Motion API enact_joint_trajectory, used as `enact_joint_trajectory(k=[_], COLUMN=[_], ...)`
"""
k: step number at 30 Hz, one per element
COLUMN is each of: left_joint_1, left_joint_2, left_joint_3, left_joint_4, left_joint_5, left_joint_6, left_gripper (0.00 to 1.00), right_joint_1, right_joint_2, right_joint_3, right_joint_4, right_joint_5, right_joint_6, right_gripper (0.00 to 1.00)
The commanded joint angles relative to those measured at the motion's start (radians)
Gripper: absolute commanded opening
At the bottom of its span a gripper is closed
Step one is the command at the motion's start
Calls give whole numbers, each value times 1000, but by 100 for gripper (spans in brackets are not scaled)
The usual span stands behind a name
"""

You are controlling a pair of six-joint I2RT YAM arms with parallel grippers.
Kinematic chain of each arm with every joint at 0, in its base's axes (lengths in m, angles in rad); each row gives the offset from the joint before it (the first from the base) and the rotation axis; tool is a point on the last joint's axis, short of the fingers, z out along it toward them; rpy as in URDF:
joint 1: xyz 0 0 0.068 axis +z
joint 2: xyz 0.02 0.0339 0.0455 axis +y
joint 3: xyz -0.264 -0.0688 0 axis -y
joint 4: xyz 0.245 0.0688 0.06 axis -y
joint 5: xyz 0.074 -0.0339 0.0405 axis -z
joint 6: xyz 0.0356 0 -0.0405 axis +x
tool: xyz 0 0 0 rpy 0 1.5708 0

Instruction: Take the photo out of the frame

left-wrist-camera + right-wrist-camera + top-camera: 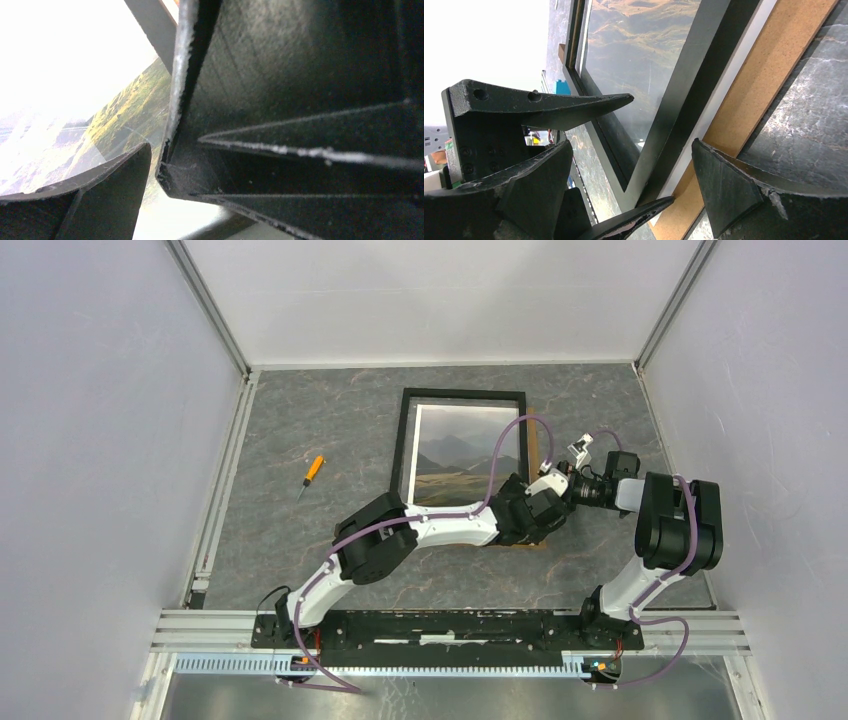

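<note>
My biggest worry is the frame [465, 397]. It lies flat on the table [300, 420] at 12 o'clock from the arm bases, and both arms crowd its 5 o'clock corner. A shove there could skid it across the table, or tip the glass edge up and let it drop.

The photo [455, 455] shows through the glossy glass inside the black border: green-brown hills, grey peaks, pale sky. I can't tell whether it sits loose. A pinch at the corner could catch glass and print together and crease the print.

The brown backing board [769, 85] pokes out along the 3 o'clock side, so it may slide first.

The left gripper [156, 150] and right gripper [634, 150] both stand spread wide and hold nothing, but they are near enough to knock each other.

An orange screwdriver [313, 472] lies at 9 o'clock, well apart.
</note>
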Motion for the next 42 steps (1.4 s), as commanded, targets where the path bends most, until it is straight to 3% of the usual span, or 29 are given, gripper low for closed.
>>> enact_joint_trajectory(k=[1,31,42], left_joint_1=[15,97,96], left_joint_2=[-58,-141,-116], left_joint_3=[-43,-192,-191], left_joint_4=[-12,-15,-13], left_joint_5=[-62,-22,29], left_joint_6=[-57,-66,-73], left_gripper=[100,97,94], right_joint_1=[-8,-9,10], right_joint_2=[58,5,-55], right_joint_3=[-26,-4,24], right_joint_4=[-34,-75,-187], right_joint_5=[280,265,433], right_joint_6=[-65,-97,-149], right_gripper=[98,98,98])
